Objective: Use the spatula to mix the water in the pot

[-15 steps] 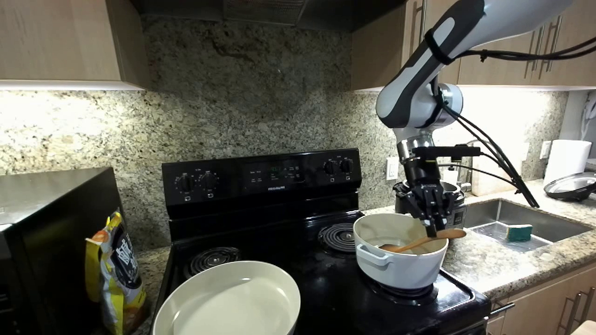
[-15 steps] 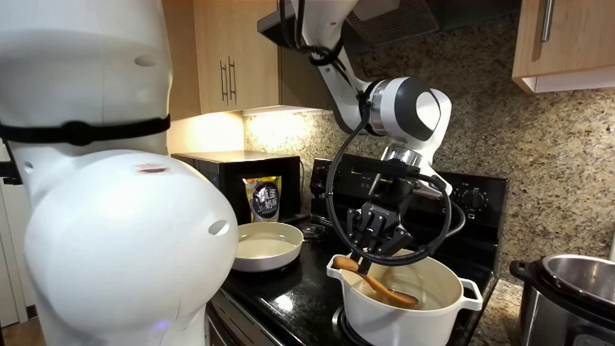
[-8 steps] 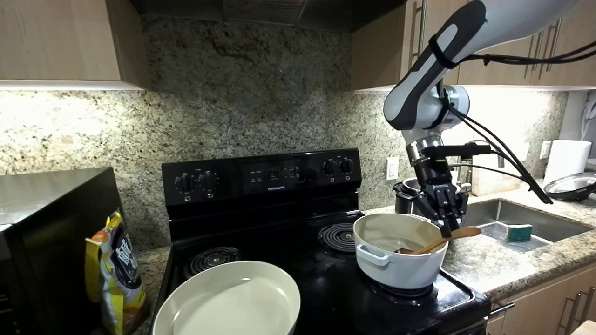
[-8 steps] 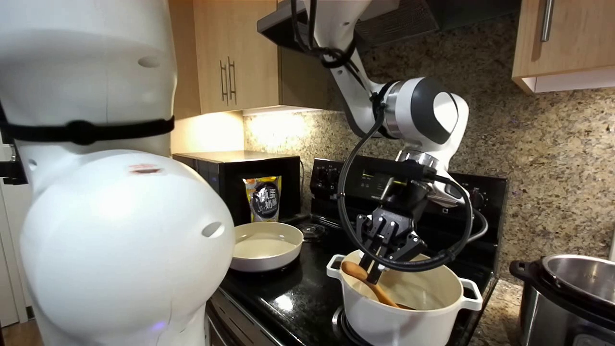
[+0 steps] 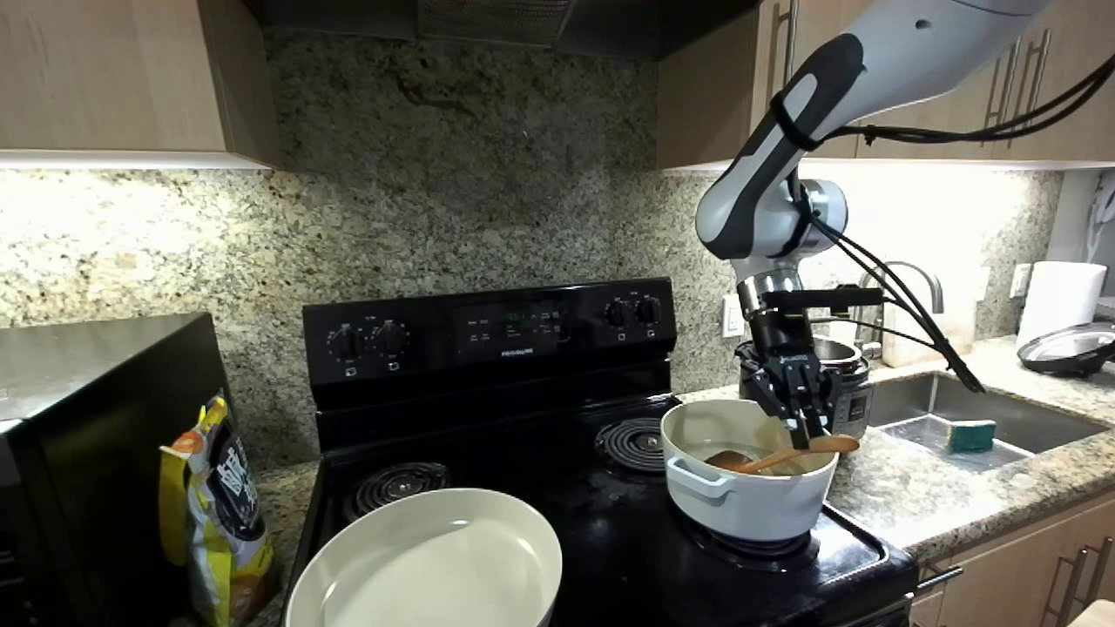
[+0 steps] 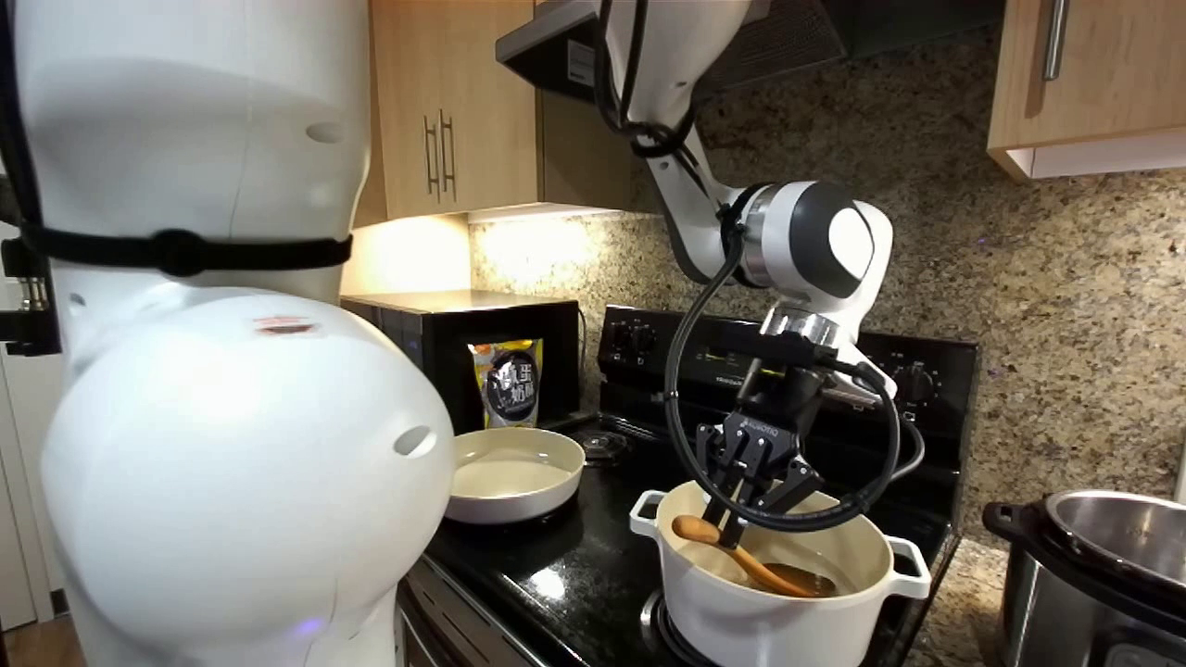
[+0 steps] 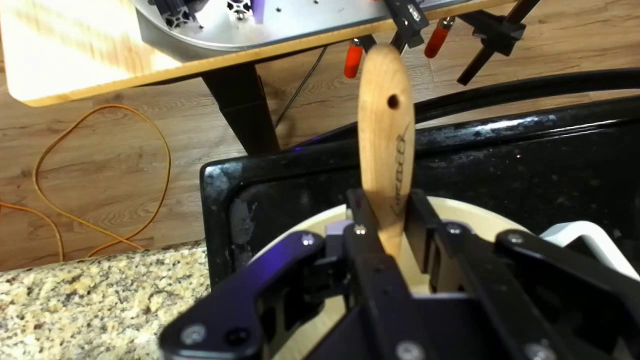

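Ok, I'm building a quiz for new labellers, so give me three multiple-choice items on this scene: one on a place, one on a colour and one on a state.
1. Where is the lower end of the spatula?
A) in the shallow pan
B) in the steel cooker
C) in the deep white pot

2. What colour is the broad face of the sponge?
A) green
B) red
C) purple

3. How does the gripper stand?
A) wide open, away from every object
B) closed on the spatula's handle
C) fully closed, holding nothing

Right letters:
1 C: both exterior views show that end inside the deep white pot.
2 A: an exterior view shows the sponge's green face.
3 B: the wrist view shows the handle between its jaws, one against each side.
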`<state>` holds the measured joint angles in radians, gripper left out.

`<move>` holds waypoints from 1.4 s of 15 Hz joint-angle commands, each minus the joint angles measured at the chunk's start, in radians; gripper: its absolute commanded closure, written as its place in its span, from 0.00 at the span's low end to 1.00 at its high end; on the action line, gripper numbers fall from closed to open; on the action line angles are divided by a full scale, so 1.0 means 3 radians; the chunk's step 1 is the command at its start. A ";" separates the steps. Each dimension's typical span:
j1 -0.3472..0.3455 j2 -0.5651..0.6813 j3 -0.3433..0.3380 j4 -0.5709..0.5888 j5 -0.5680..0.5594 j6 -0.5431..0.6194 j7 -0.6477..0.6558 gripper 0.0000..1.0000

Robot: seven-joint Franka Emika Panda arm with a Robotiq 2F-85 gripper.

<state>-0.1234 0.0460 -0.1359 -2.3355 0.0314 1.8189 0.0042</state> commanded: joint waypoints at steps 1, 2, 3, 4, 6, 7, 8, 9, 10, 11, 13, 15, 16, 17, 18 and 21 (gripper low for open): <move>0.0037 0.0135 0.0068 0.0117 0.0072 -0.0092 -0.0078 0.92; 0.0054 0.0145 0.0094 0.0127 0.0068 -0.0175 -0.0163 0.92; 0.0071 0.0148 0.0117 0.0122 0.0052 -0.0218 -0.0211 0.92; 0.0093 0.0118 0.0149 0.0090 0.0038 -0.0279 -0.0300 0.92; 0.0139 0.0027 0.0201 0.0002 -0.0018 -0.0348 -0.0413 0.92; 0.0157 -0.0006 0.0218 -0.0020 -0.0040 -0.0365 -0.0431 0.93; 0.0167 -0.0028 0.0229 -0.0026 -0.0043 -0.0407 -0.0463 0.93; 0.0175 -0.0064 0.0232 -0.0048 -0.0054 -0.0412 -0.0468 0.92; 0.0170 -0.0109 0.0227 -0.0077 -0.0072 -0.0421 -0.0462 0.93; 0.0161 -0.0143 0.0219 -0.0102 -0.0094 -0.0429 -0.0450 0.93; 0.0138 -0.0201 0.0189 -0.0139 -0.0141 -0.0466 -0.0426 0.93; 0.0106 -0.0244 0.0146 -0.0159 -0.0199 -0.0525 -0.0383 0.93; 0.0090 -0.0253 0.0120 -0.0149 -0.0245 -0.0578 -0.0362 0.93; 0.0078 -0.0258 0.0096 -0.0136 -0.0296 -0.0640 -0.0331 0.92; 0.0063 -0.0261 0.0075 -0.0122 -0.0331 -0.0688 -0.0318 0.92; 0.0026 -0.0117 0.0027 0.0005 -0.0343 -0.0636 -0.0175 0.92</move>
<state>-0.1028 -0.0011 -0.1225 -2.3528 -0.0522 1.6363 -0.0890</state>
